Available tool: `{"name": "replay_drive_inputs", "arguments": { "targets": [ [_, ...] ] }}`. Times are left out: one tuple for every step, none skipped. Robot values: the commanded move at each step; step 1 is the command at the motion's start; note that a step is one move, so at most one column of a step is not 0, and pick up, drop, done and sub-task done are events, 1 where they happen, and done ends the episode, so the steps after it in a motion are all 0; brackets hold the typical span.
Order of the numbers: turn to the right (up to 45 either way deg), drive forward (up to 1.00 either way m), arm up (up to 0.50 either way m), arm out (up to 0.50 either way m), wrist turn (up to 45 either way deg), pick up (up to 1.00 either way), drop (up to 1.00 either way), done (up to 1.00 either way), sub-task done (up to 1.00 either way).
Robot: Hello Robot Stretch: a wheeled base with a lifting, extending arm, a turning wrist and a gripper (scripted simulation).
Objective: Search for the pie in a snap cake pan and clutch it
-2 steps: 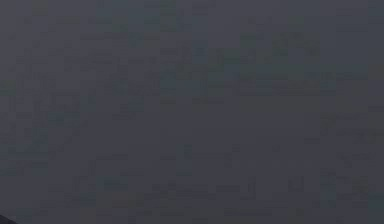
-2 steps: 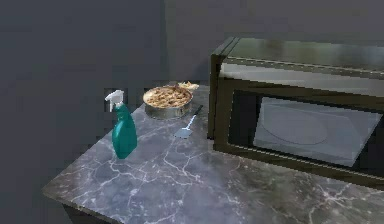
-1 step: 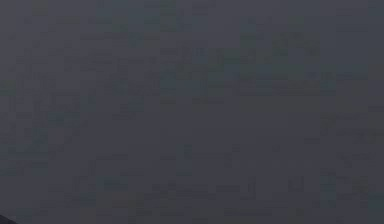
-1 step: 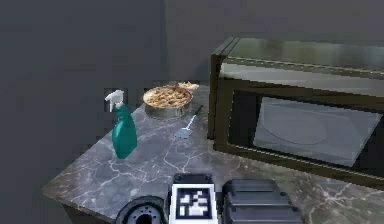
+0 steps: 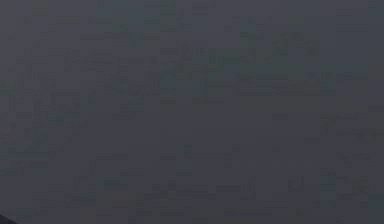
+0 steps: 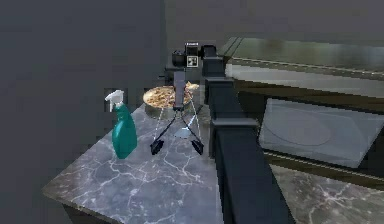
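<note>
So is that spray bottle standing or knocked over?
Upright: the spray bottle stands on its base on the marble counter, nozzle on top.

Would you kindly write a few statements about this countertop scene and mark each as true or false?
1. A teal spray bottle stands upright on the marble countertop. True.
2. In the arm side view, the pincer appears close to the pie. True.
3. The pie rests on the floor. False: it sits on the countertop, farther back than the spray bottle.
4. In the arm side view, the spray bottle is right of the arm. False: it is left of it.
</note>
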Motion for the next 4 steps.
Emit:
{"name": "replay_drive_inputs", "arguments": {
  "targets": [
    [0.0,0.00,0.00,0.00,45.0,0.00,0.00,0.00,0.00],
    [0.0,0.00,0.00,0.00,45.0,0.00,0.00,0.00,0.00],
    [0.0,0.00,0.00,0.00,45.0,0.00,0.00,0.00,0.00],
    [0.0,0.00,0.00,0.00,27.0,0.00,0.00,0.00,0.00]
  ]
}}
